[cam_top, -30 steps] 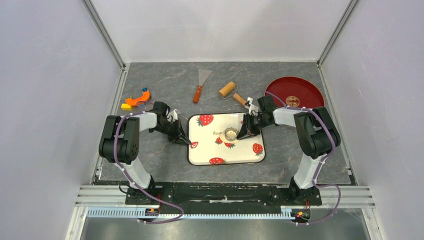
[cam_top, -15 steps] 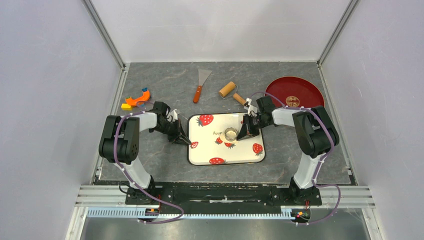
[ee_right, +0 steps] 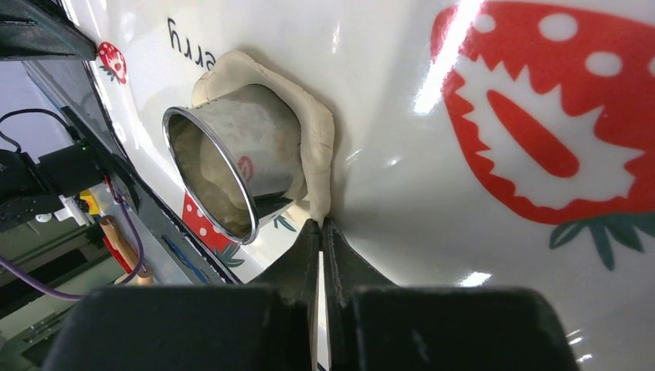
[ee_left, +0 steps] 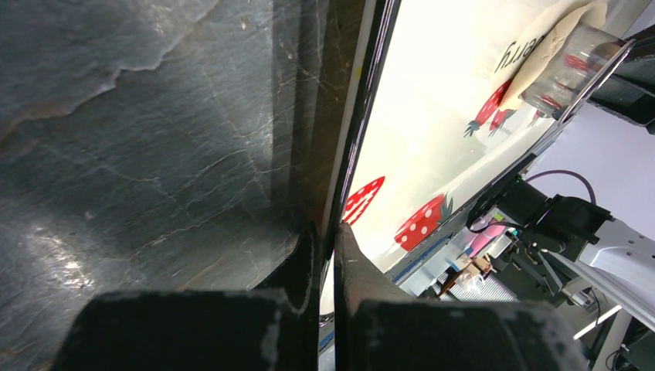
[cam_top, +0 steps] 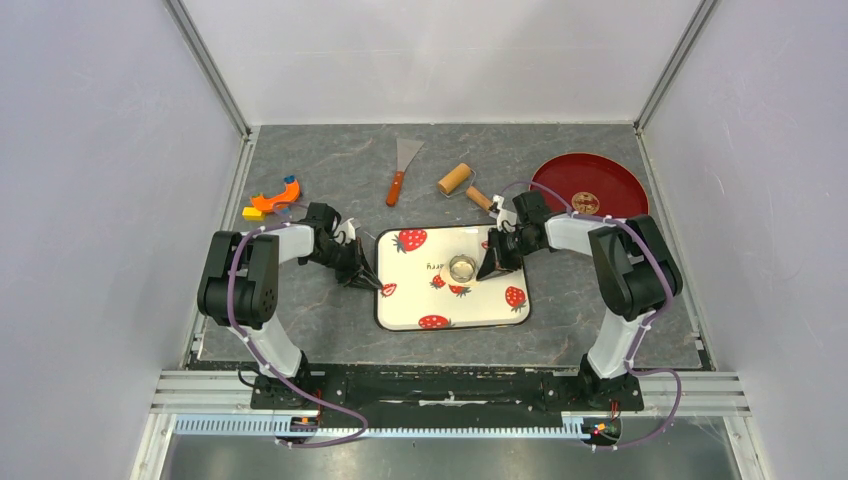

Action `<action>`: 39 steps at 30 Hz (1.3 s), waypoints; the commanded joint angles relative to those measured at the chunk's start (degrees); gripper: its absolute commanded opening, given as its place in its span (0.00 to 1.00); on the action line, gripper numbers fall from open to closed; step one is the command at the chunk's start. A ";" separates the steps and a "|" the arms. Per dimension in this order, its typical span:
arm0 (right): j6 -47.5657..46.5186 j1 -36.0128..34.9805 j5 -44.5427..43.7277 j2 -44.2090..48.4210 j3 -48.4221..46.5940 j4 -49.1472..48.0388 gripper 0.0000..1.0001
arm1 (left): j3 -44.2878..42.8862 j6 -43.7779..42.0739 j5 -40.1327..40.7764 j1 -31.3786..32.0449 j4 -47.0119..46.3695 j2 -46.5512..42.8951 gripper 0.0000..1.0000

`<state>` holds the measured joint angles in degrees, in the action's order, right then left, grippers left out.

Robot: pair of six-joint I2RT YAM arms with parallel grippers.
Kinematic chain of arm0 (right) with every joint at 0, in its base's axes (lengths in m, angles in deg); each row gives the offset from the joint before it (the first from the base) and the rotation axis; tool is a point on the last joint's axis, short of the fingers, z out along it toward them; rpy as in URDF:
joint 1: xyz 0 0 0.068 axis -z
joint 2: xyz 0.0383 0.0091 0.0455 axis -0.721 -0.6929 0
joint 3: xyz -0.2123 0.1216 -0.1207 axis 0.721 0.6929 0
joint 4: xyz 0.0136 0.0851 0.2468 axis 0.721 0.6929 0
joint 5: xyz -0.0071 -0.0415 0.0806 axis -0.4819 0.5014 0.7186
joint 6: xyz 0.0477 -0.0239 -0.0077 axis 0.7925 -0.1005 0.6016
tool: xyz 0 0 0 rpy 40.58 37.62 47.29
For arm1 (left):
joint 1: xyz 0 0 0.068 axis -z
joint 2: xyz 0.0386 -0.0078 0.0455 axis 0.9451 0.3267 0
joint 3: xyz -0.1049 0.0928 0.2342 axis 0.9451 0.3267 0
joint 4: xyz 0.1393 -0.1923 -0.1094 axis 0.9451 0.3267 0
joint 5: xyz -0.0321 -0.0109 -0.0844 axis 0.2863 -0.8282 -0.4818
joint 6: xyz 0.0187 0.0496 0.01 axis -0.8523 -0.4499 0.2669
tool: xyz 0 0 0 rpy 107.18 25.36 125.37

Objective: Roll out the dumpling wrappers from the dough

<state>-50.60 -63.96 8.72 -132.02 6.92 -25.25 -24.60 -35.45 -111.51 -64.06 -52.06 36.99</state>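
The left gripper [ee_left: 328,256] is clamping the left rim of the strawberry-print tray [cam_top: 476,308], its fingers narrow. On the tray's middle the flattened dumpling wrapper [ee_right: 318,135] is lying, and the metal ring cutter [ee_right: 255,147] is standing on it, covering most of it. The right gripper [ee_right: 320,230] is pinching the wrapper's edge, fingers almost together. Behind the tray are lying a scraper [cam_top: 403,168] and a wooden roller [cam_top: 466,184]; a red plate [cam_top: 588,185] is behind its right corner.

The left arm [cam_top: 240,275] and the right arm [cam_top: 625,265] are rounded white shells alternating with bulky black joint housings. A thin purple cable [ee_left: 568,171] runs back from each claw to black bases. The left claw [ee_left: 328,232] and the right claw [ee_right: 319,224] carry matte black fingers [ee_right: 297,263], scuffed grey at the edges and tapering to narrow tips.
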 commanded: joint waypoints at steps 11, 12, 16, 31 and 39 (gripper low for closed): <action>-1.40 1.12 -5.98 5.21 0.66 2.97 0.00 | 0.77 3.15 6.90 0.25 1.12 0.47 0.02; -1.06 1.30 -5.96 5.71 0.50 2.92 0.00 | 0.79 3.15 6.87 0.25 1.10 0.45 0.02; -0.38 1.71 -5.54 6.73 -0.87 3.49 0.00 | 0.76 2.98 6.78 0.31 1.17 0.53 0.02; -0.51 3.19 -6.35 7.25 -3.89 5.83 0.02 | 0.70 2.29 6.43 0.33 1.21 0.58 0.02; -0.29 4.12 -6.75 6.39 -4.93 5.86 0.03 | 0.62 1.92 6.20 0.33 1.31 0.67 0.02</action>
<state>-50.82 -60.58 3.05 -127.19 4.75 -19.45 -24.60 -35.45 -111.51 -63.68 -51.86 36.99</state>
